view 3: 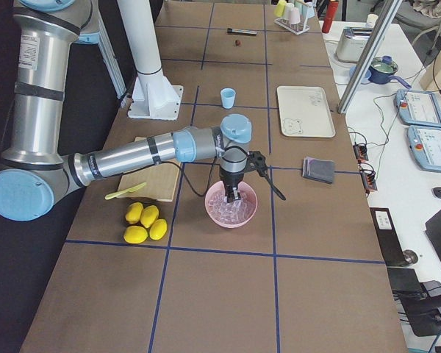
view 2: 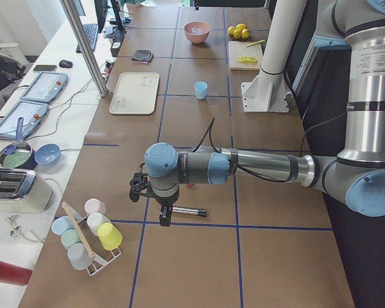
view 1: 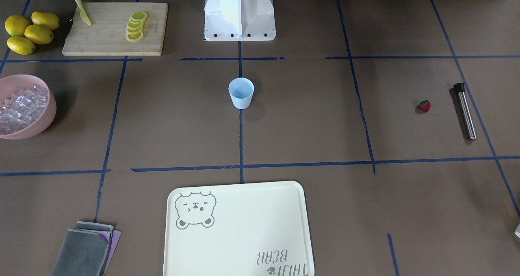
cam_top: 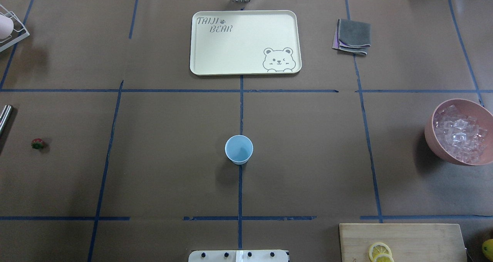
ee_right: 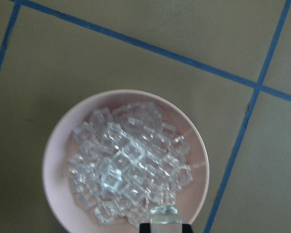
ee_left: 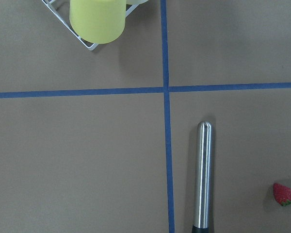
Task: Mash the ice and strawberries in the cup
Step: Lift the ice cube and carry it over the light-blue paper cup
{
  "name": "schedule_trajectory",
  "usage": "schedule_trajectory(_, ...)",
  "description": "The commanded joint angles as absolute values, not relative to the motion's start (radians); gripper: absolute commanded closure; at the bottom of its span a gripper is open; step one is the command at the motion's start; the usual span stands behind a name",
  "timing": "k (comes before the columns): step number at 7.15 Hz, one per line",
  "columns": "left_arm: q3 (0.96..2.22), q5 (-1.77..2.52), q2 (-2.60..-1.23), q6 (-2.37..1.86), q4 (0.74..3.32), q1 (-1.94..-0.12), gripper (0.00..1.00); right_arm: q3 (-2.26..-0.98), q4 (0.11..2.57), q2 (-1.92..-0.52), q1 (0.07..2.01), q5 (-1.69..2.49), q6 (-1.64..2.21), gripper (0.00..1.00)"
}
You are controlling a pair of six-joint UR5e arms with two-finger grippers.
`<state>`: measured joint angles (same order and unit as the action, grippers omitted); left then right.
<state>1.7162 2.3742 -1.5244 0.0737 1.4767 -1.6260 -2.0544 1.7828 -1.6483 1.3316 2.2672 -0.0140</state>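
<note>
The pale-blue cup (view 1: 241, 93) stands upright and empty at the middle of the brown, blue-taped surface (view 1: 304, 117), in front of the robot's white base, with neither arm near it. The right gripper (view 3: 231, 197) hangs low over the pink bowl (view 3: 251, 211), which sits far out on the robot's right and is heaped with ice (ee_right: 131, 165). In the right wrist view a single ice cube (ee_right: 165, 213) sits between the dark tips at the bottom edge, so the jaws appear to be closed on it, though only a sliver of them shows. The left gripper (view 2: 165, 221) points down high above the steel muddler (view 1: 465, 111) on the robot's far left. It shows only from the side, so it cannot be told whether its jaws are open or closed. The strawberry (view 1: 424, 105) lies on the surface near the muddler without touching it, on the side toward the cup. A wire rack holding a yellow cup (ee_left: 97, 19) stands beyond the muddler's steel tip. Behind the bowl, a wooden cutting board (view 1: 115, 28) carries a row of lemon slices (view 1: 136, 26) and a yellow-green knife (view 1: 82, 10), and four whole lemons (view 1: 30, 32) lie just beside it. A cream bear-print tray (view 1: 239, 227) and folded grey cloths (view 1: 85, 249) lie along the operators' edge.
</note>
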Motion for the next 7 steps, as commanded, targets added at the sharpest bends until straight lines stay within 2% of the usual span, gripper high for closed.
schedule_trajectory(1,1.717,2.372,-1.523,0.074,1.477,-1.626,0.00,-2.071,1.935,-1.434,1.310,2.301,0.094,1.00)
schedule_trajectory(5,1.715,2.373,-1.525,0.072,1.479,-1.623,0.00,-2.060,1.930,-1.105,0.958,2.274,0.733,1.00)
schedule_trajectory(7,1.715,2.373,-1.525,0.072,1.479,-1.623,0.00,-2.036,1.928,-0.990,0.736,2.087,0.959,1.00)
